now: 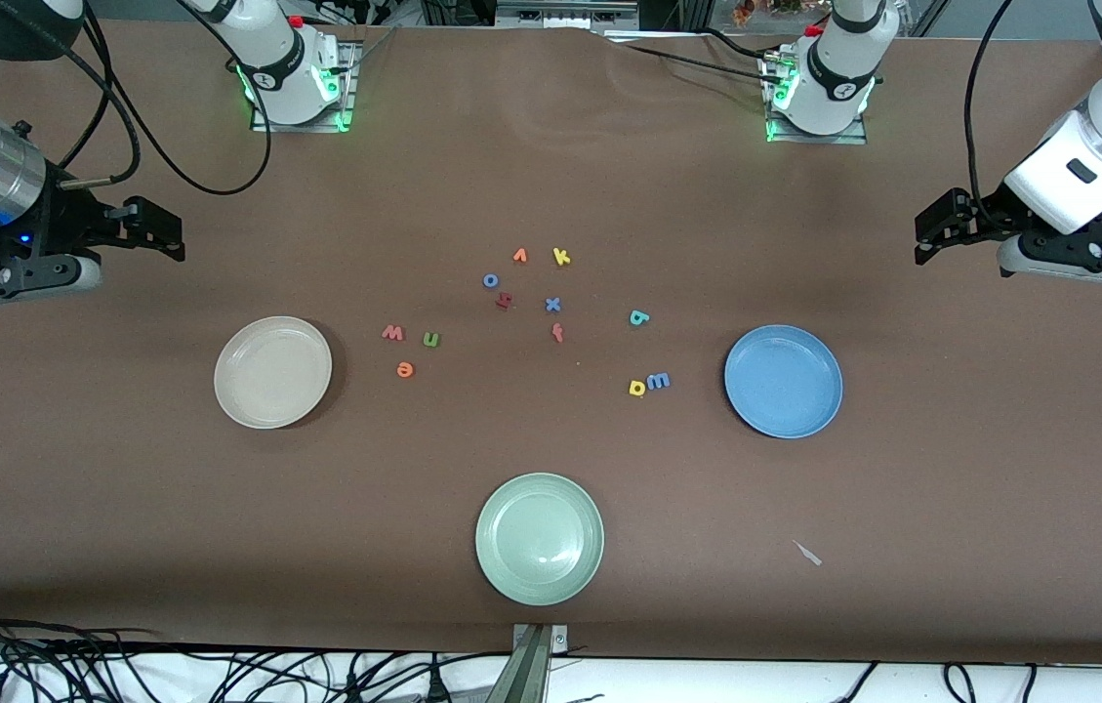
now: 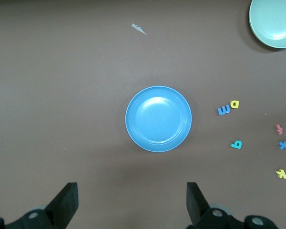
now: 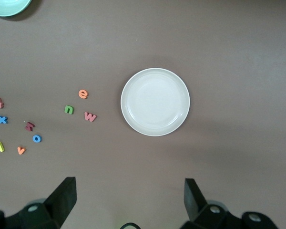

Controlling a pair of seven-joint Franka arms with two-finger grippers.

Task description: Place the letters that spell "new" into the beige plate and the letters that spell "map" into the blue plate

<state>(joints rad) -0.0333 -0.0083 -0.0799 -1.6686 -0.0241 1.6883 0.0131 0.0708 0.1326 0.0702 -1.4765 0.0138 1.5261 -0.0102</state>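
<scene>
The beige plate [image 1: 272,371] lies empty toward the right arm's end, the blue plate [image 1: 783,381] empty toward the left arm's end. Beside the beige plate are the salmon w [image 1: 393,333], green n [image 1: 430,339] and orange e [image 1: 404,369]. Near the blue plate the blue m [image 1: 658,381] touches a yellow round-bowled letter [image 1: 637,388]; a teal one [image 1: 638,317] lies farther from the camera. My right gripper [image 1: 168,236] hangs open, high over bare cloth beside the beige plate [image 3: 155,101]. My left gripper [image 1: 931,234] hangs open the same way beside the blue plate [image 2: 158,119].
A pale green plate [image 1: 539,537] sits nearest the camera. Mid-table lie spare letters: orange v [image 1: 519,256], yellow k [image 1: 561,257], blue o [image 1: 490,280], blue x [image 1: 552,305], red-orange f [image 1: 557,332] and a dark red one [image 1: 504,300]. A pale scrap [image 1: 807,553] lies near the front edge.
</scene>
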